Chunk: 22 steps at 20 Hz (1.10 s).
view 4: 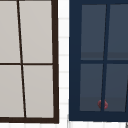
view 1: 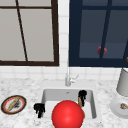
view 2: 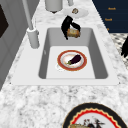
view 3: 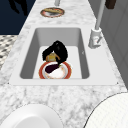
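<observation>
Right fingers: curled down round a small brown, bread-like piece of food, pinching it from above.
Right hand: black, over the right part of the basin in the front view; at 12 o'clock of the plate in the left side view; just above the plate's 12 o'clock edge in the right side view.
Held food: brown and tan, boxy, clear of the basin floor in the left side view; partly hidden under the hand in the right side view.
Plate in sink: round white plate with a red and orange rim, flat on the basin floor.
On that plate: dark purple eggplant, lying slantwise near the centre.
Sink: white rectangular basin set in a grey-white speckled marble counter.
Tap: grey metal faucet, at 12 o'clock of the basin in the front view.
Left fingers: hanging downward, loosely bent, holding nothing.
Left hand: black, over the counter at the basin's 9 o'clock edge in the front view.
Counter, 9 o'clock side: round plate with a dark and red patterned rim, carrying a tan stick-shaped piece of food.
Counter, 3 o'clock side: plain white plate with a small brown morsel; behind it a grey cylindrical pot.
Foreground: large red sphere, covering the basin's near part in the front view.
</observation>
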{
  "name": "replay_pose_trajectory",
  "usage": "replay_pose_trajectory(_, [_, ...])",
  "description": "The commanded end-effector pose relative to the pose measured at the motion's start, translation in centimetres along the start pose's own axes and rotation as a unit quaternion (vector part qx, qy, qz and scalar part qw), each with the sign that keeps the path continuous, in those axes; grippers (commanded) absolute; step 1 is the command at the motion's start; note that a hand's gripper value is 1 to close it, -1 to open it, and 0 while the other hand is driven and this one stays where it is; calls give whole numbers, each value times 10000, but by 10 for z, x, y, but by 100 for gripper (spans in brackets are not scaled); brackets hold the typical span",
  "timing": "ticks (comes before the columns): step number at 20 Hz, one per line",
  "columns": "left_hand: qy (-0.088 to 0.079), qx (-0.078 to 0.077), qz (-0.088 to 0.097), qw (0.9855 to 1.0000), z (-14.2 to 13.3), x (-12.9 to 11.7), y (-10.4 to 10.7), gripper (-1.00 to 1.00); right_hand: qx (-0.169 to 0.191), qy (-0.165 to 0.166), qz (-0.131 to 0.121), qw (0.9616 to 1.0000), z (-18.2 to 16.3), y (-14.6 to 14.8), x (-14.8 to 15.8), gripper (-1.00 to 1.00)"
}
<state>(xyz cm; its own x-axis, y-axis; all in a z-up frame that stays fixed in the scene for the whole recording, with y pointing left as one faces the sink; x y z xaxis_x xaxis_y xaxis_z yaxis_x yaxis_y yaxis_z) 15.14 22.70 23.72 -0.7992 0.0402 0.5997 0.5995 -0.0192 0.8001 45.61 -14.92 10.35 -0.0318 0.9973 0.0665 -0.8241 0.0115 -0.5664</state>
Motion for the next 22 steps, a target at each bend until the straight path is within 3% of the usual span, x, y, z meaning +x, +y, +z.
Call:
replay_pose_trajectory(1, [0,0,0,10000,0,0,0,0,-16,-35,-223,9997,29,-15,-15,100])
replay_pose_trajectory(9, [0,0,0,10000,0,0,0,0,-103,-133,-250,9995,86,-40,-51,100])
replay_pose_trajectory(22, [0,0,0,10000,0,0,0,0,-341,-344,-254,9985,161,-47,-121,100])
